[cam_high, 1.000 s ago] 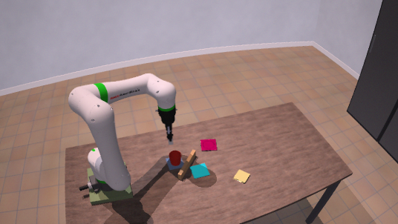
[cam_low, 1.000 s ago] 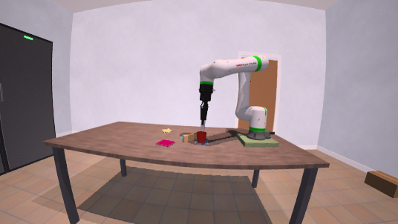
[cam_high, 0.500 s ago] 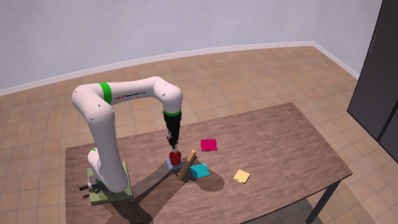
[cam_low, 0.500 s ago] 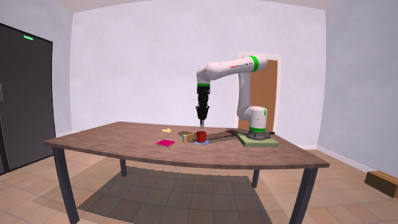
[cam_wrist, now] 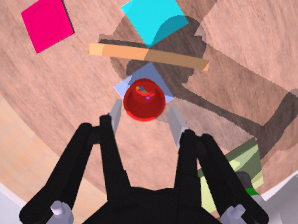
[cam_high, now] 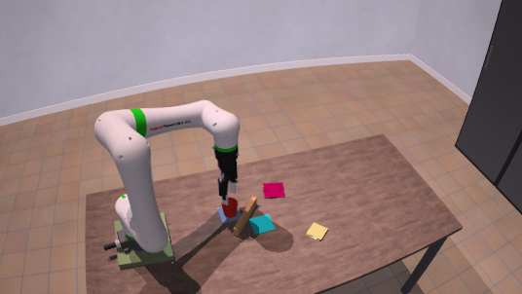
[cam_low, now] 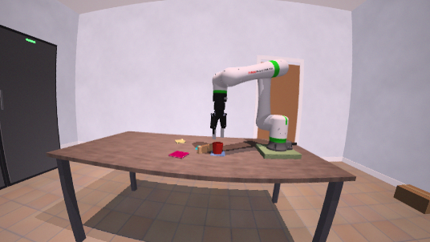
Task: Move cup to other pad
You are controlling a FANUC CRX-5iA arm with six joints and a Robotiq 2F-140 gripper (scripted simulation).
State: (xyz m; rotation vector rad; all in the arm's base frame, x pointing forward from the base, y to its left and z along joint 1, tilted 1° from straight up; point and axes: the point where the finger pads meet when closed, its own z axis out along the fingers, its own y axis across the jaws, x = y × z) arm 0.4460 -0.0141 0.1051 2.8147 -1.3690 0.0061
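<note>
Cup (cam_high: 230, 207) and claw are apart: the red cup stands upright on a pale blue pad (cam_high: 225, 215) on the wooden table (cam_high: 370, 195), and the claw (cam_high: 228, 194) hangs just above it, pointing down. Its fingers are spread about halfway and pinch nothing; in the wrist view they frame the cup on either side, above its rim. Small coloured marbles (cam_wrist: 141, 90) show inside the cup.

Just beside the cup lies a wooden rail (cam_high: 244, 216). Beyond the rail, a turquoise pad (cam_high: 261, 224) lies on the table, one corner close to the rail's middle. A magenta square (cam_high: 274, 190) sits a little further off, and a yellow square (cam_high: 316, 231) lies well apart toward the table's edge. The white arm rises from a green base plate (cam_high: 166, 255) at the table's near corner.
</note>
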